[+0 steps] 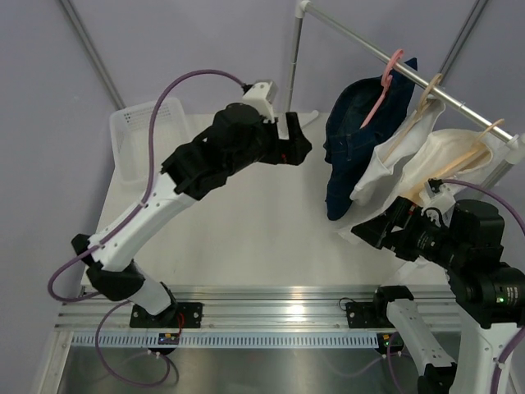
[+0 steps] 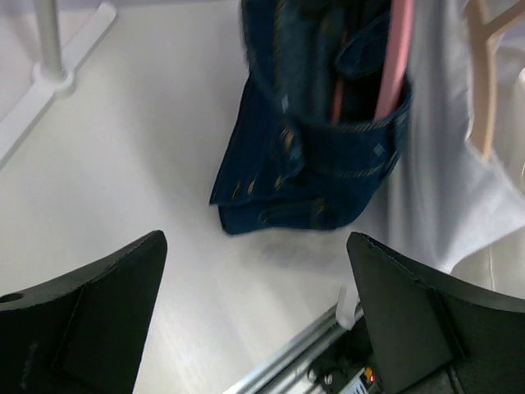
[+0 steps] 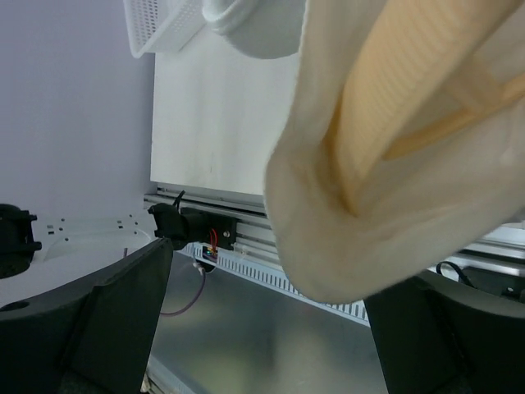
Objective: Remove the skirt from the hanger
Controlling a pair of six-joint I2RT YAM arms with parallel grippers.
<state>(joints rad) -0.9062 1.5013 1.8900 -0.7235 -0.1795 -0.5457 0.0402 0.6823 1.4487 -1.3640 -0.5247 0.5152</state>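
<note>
A dark blue denim skirt (image 1: 354, 135) hangs on a pink hanger (image 1: 385, 82) from the metal rail (image 1: 385, 57) at the back right. In the left wrist view the skirt (image 2: 316, 139) and the pink hanger (image 2: 396, 57) lie ahead of the jaws. My left gripper (image 1: 299, 145) is open and empty, raised above the table just left of the skirt, apart from it (image 2: 254, 246). My right gripper (image 1: 371, 231) is open, raised at the hem of the white garments; a cream garment (image 3: 394, 164) hangs close in front of its jaws (image 3: 271, 283).
A white garment (image 1: 394, 168) and a cream one (image 1: 459, 156) hang on wooden hangers (image 1: 472, 148) right of the skirt. The rack's upright pole (image 1: 293, 70) and foot (image 2: 57, 70) stand behind my left gripper. A white basket (image 1: 139, 139) sits at the back left.
</note>
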